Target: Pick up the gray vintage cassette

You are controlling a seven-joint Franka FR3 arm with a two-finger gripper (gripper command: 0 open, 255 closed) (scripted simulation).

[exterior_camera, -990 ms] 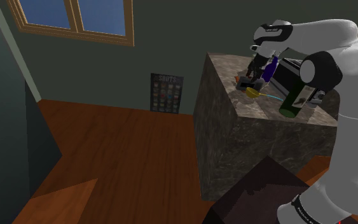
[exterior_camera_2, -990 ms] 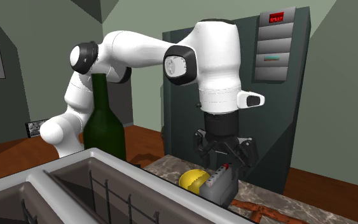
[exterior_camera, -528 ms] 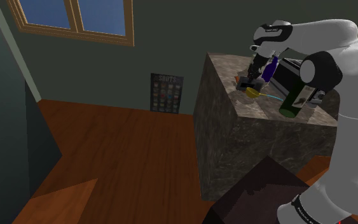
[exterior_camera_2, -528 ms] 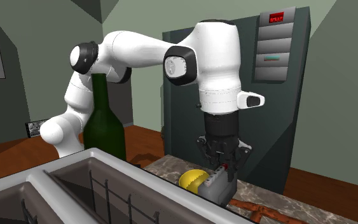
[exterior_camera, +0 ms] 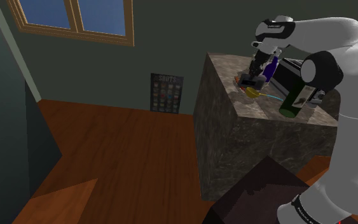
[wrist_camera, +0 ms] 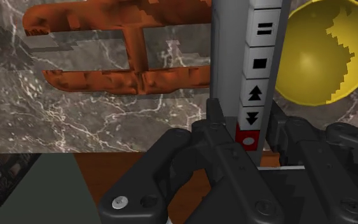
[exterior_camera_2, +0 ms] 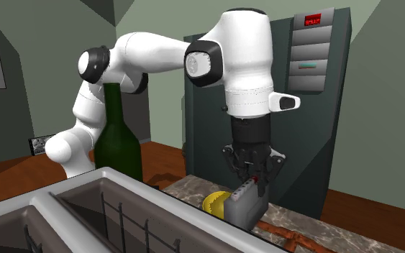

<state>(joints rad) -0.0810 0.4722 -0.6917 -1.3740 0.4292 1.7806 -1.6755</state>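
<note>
The gripper (exterior_camera_2: 253, 188) points straight down, right of centre in the second exterior view. Its fingers (wrist_camera: 217, 137) are drawn in and clamp the gray cassette (exterior_camera_2: 245, 208) between them, with one finger on each broad face. Note in the wrist view that the grip sits at the end of the cassette (wrist_camera: 233, 57) carrying the red button, and that the strip of white keys runs away from the fingers. The cassette stands on edge, upright under the hand. You cannot tell whether its lower edge touches the marble counter (exterior_camera_2: 193, 188), because the rim of the grey basin (exterior_camera_2: 85, 208) in the lower left foreground hides it.

Check the nearby items:
- A yellow bowl (exterior_camera_2: 214, 203) lies just beside the cassette, on its left in the second exterior view.
- A rust-coloured rack-like part (wrist_camera: 120, 51) lies flat on the counter (wrist_camera: 107, 121) on the cassette's other side, apart from it.
- A dark green bottle (exterior_camera_2: 118, 144) stands upright at centre left, well apart from the hand.

In the shoulder view the gripper (exterior_camera: 255, 75) and cassette (exterior_camera: 250, 81) sit at upper right over the counter (exterior_camera: 234, 140), with a blue bottle (exterior_camera: 271, 67) just right of the hand and the green bottle (exterior_camera: 296, 100) lower right.
</note>
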